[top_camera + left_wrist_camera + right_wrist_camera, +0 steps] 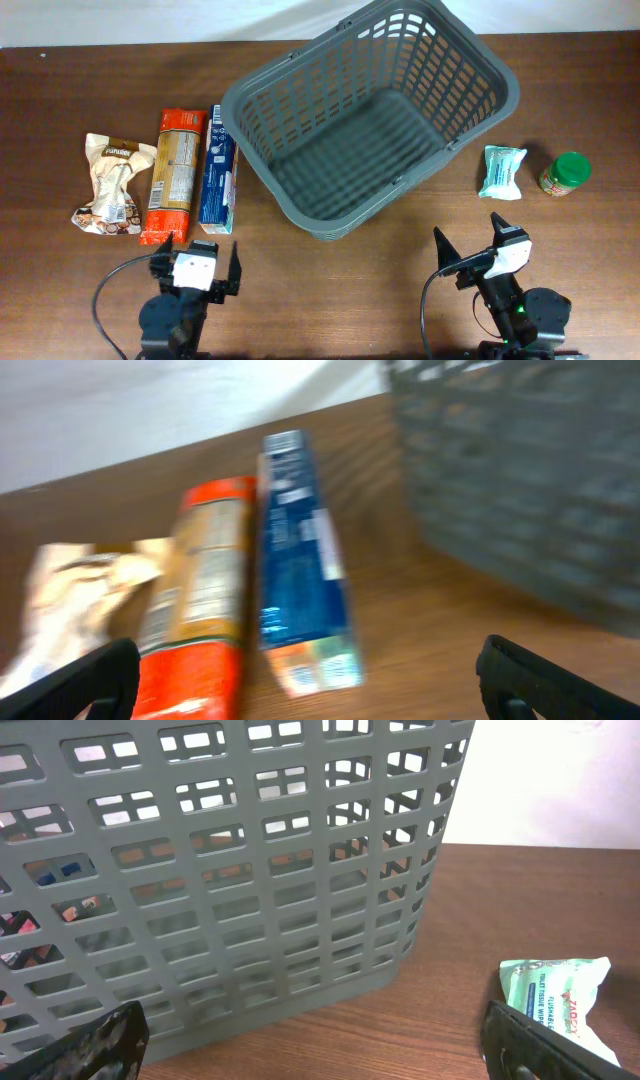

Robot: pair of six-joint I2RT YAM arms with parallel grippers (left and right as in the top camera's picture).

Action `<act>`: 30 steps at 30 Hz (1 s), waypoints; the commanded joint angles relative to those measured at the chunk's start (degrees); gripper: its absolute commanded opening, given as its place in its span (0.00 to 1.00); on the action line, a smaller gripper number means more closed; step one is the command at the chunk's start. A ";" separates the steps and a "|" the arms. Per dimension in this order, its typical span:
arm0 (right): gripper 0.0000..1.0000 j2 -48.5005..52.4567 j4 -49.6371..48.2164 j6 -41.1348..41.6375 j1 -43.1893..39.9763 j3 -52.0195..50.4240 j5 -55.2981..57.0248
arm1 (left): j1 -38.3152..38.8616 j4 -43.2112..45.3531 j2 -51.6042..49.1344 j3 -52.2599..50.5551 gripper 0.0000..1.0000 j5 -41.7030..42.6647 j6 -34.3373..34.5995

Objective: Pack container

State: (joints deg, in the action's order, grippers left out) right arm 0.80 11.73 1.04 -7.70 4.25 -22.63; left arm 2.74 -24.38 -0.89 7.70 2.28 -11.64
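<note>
Start of packing, nothing loaded yet. The container (370, 120) sits at 12 o'clock on the worktop (300, 290), tilted diagonally, inside bare. Groceries all outside: at 9 o'clock a row of three, white snack bag (113, 183), orange pasta packet (177, 175), blue box (218, 170), side by side, the box just beside the container's near-left corner. At 3 o'clock a teal tissue pack (502, 171) and a green-lidded jar (566, 173), near each other, apart from the container.

Left gripper (196, 266) at 7 o'clock, jaws spread wide, holding nothing, touching nothing; its wrist view looks straight at the blue box. Right gripper (475, 241) at 5 o'clock, also wide, empty, tissue pack just ahead at its 1 o'clock.

Likely next: left reaches forward for the blue box, drops over it, closes across the narrow side, lifts over the rim. Right could take the tissue pack likewise.
</note>
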 commanded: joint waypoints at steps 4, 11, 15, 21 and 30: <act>0.99 -0.59 -0.02 -0.20 0.57 -0.48 -0.74 | -0.35 0.11 0.55 -0.55 0.99 17.81 4.98; 0.99 -0.55 -0.24 0.94 0.57 -0.44 -5.35 | -0.35 -0.04 0.55 -0.48 0.99 18.23 14.16; 0.99 -0.55 0.57 2.10 0.57 0.02 -13.68 | -0.35 -0.20 0.52 2.27 0.99 21.57 15.30; 0.99 0.17 8.35 4.11 0.57 8.37 -12.44 | -0.35 -3.91 -2.25 13.33 0.99 16.81 15.21; 0.99 14.97 27.17 -4.13 0.57 36.39 -6.14 | -0.35 -10.56 -19.74 33.73 0.99 15.26 14.84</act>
State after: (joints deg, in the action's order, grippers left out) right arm 8.54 34.81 2.68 -7.66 30.81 -31.35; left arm 2.74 -32.77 -13.26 34.28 18.50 2.85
